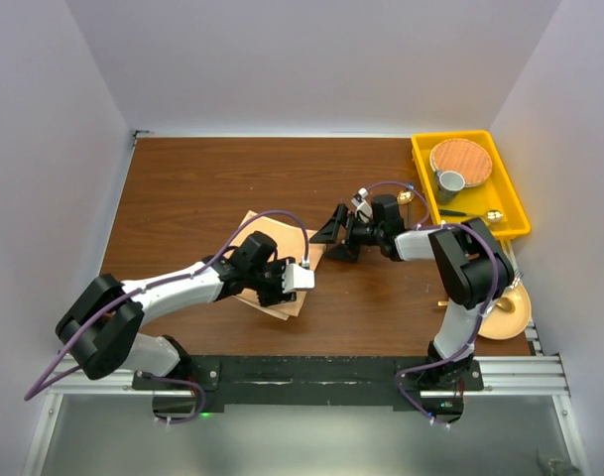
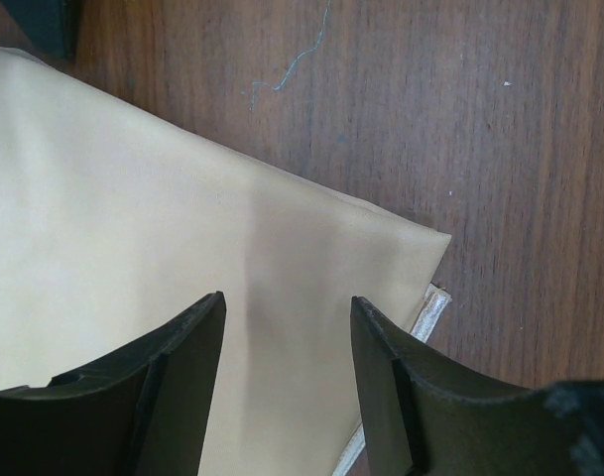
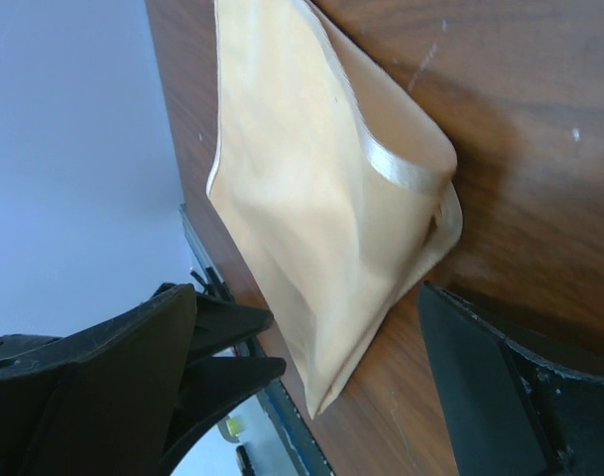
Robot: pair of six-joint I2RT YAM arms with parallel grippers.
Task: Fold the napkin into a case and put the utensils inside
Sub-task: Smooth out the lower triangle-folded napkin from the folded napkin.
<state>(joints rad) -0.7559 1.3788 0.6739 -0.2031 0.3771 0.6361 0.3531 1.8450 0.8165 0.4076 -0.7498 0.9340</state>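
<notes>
Gaping right tool (image 3: pixel 307 305), left tool (image 2: pixel 287 302) part-open over napkin (image 2: pixel 133 198)

Tabletop clearance: open far and left, crowded at centre and right.
Bare dark-brown wooden table (image 1: pixel 202 183) gives passage along the far wall and the left side. At centre the folded peach satin napkin (image 1: pixel 274 232) lies flat, with the left gripper (image 2: pixel 287 309) low over it, jaws apart. The right gripper (image 3: pixel 306 297), jaws spread wide, sits just beside the napkin's right corner, leaving a narrow gap between the arms. A yellow plastic tray (image 1: pixel 422 177) with a round wood-toned plate (image 1: pixel 461 159) and grey cup (image 1: pixel 450 183) fills the far right corner. A round gold plate (image 1: pixel 512 315) crowds the right arm's base. White walls (image 1: pixel 282 59) close three sides.
</notes>
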